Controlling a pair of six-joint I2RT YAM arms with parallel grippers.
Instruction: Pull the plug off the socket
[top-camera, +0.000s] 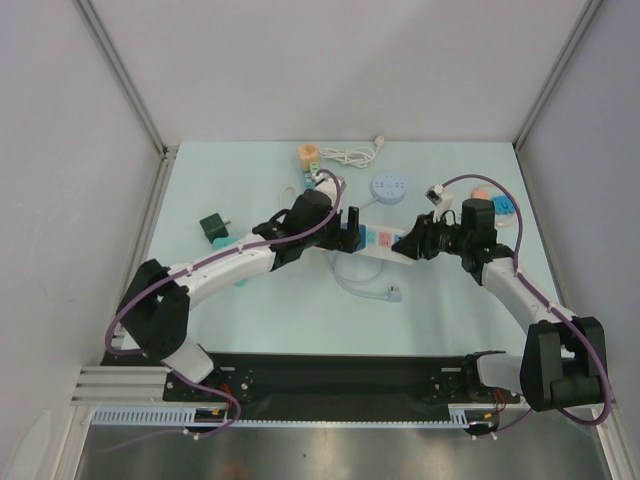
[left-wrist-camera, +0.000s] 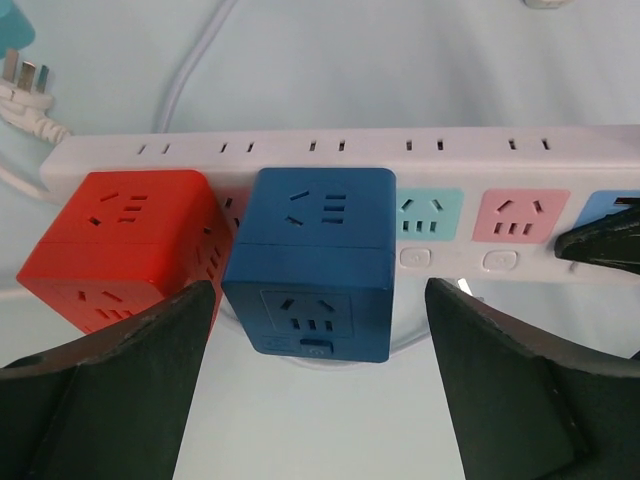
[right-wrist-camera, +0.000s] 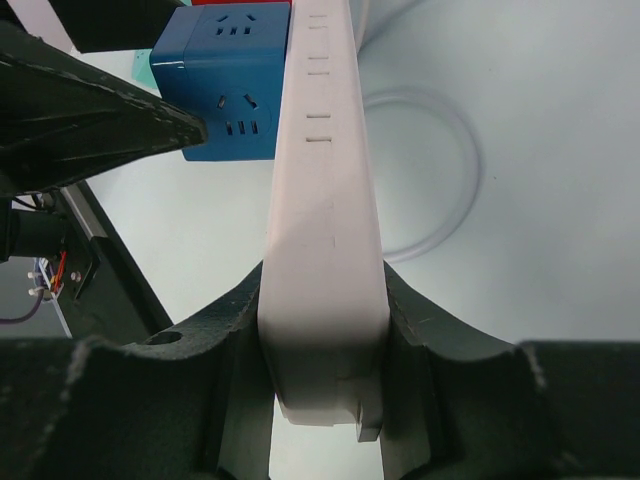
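A white power strip is held up over the middle of the table, and it also shows in the top view. A blue cube plug and a red cube plug sit plugged into it side by side. My left gripper is open, its jaws on either side of the blue cube and just short of it. My right gripper is shut on the strip's end. The blue cube shows in the right wrist view too.
Behind the strip lie a round white-blue socket, an orange cube with a coiled white cable, and pink and blue adapters. A dark green adapter lies at left. The strip's white cord and plug loop in front.
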